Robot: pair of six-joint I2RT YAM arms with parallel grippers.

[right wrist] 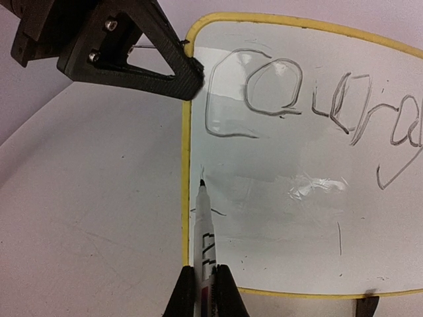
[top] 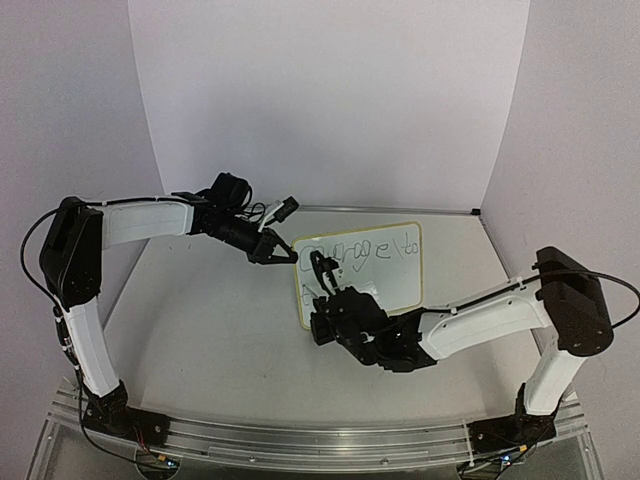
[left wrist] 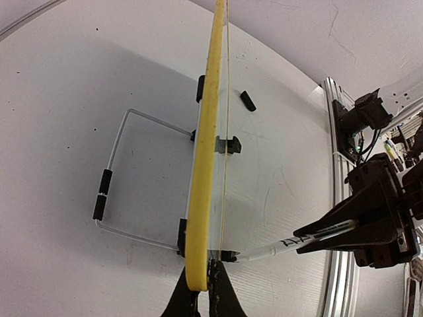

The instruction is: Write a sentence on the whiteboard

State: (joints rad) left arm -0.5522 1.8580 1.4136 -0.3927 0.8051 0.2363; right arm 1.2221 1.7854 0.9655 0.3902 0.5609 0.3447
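Top external view: the whiteboard (top: pixel 390 290) is seen propped at a tilt near the middle of the table (top: pixel 200 330), between the two arms, with the sentence (top: pixel 365 250) run across its upper part, where "courage" and "to" can be made out. The board's upper left corner is pinched by the left gripper (top: pixel 288 255), whose fingers are pressed together on the yellow rim (left wrist: pixel 205 165). The lower left corner is covered in this view by the right arm's wrist, so whatever is written there cannot be read. From the right wrist camera a marker (right wrist: pixel 203 231) is seen clamped upright in the right gripper (right wrist: pixel 205 290), its dark tip set against the white face just inside the left rim, below the large "C"; a few faint strokes are found beside the barrel, and glare is spread over the middle of the board. One black clip foot (right wrist: pixel 367 305) is shown at the bottom edge. From the left wrist camera the board is met edge-on, so its face is hidden; a wire stand (left wrist: pixel 115 165) with black sleeves is laid out behind it, touching the table. A metal rail (top: pixel 300 435) is fixed along the near edge, and pale backdrop panels (top: pixel 330 100) are stood behind.
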